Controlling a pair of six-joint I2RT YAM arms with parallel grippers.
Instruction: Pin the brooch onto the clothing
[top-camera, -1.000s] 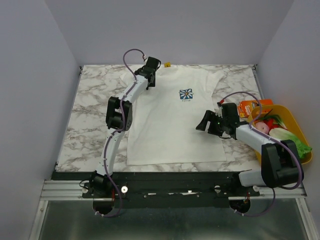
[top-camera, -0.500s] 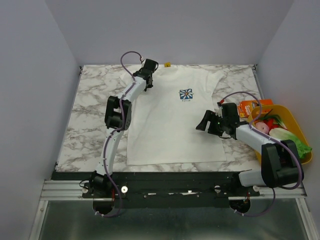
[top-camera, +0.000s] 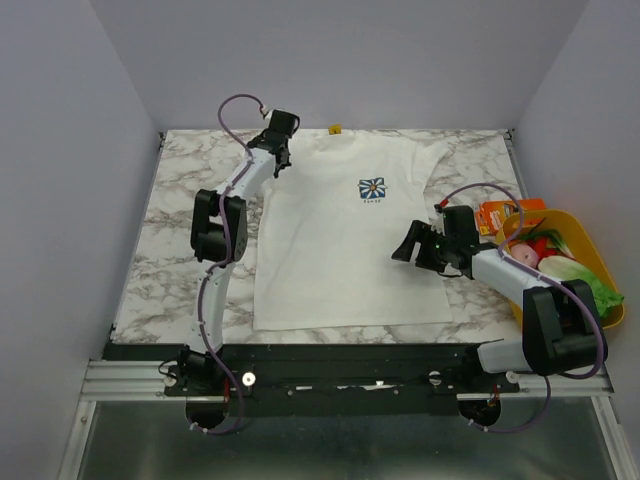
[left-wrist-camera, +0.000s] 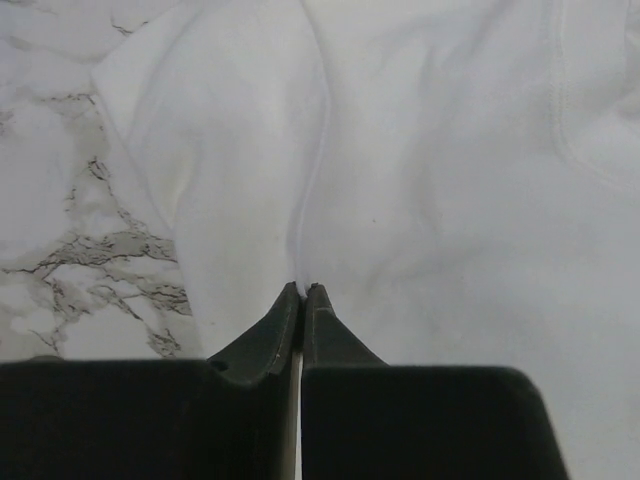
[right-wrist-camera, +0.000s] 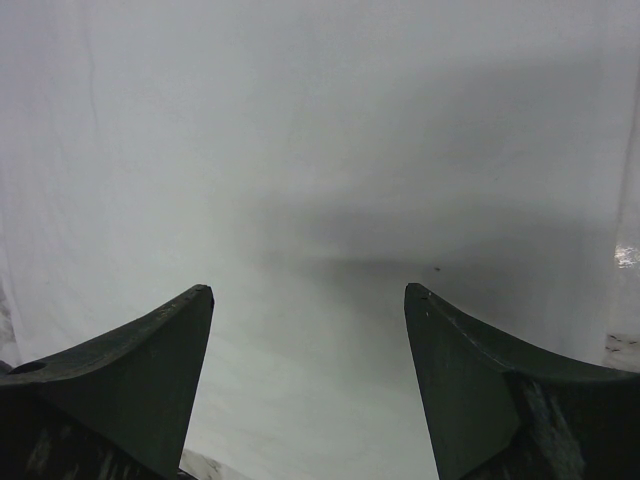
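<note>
Currently left tool (left-wrist-camera: 302, 292) is pinching a fold of the shirt (top-camera: 335, 250) at its far-left shoulder, likely straightening it; right tool (right-wrist-camera: 308, 292) is hovering spread over the right side. Small yellow piece, likely the brooch, showing at the shirt's top edge.

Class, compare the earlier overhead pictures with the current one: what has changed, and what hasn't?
The left pincer, shut on a fold of the T-shirt, moved left toward the sleeve. The right pincer stayed put, open over the shirt's right edge.
</note>
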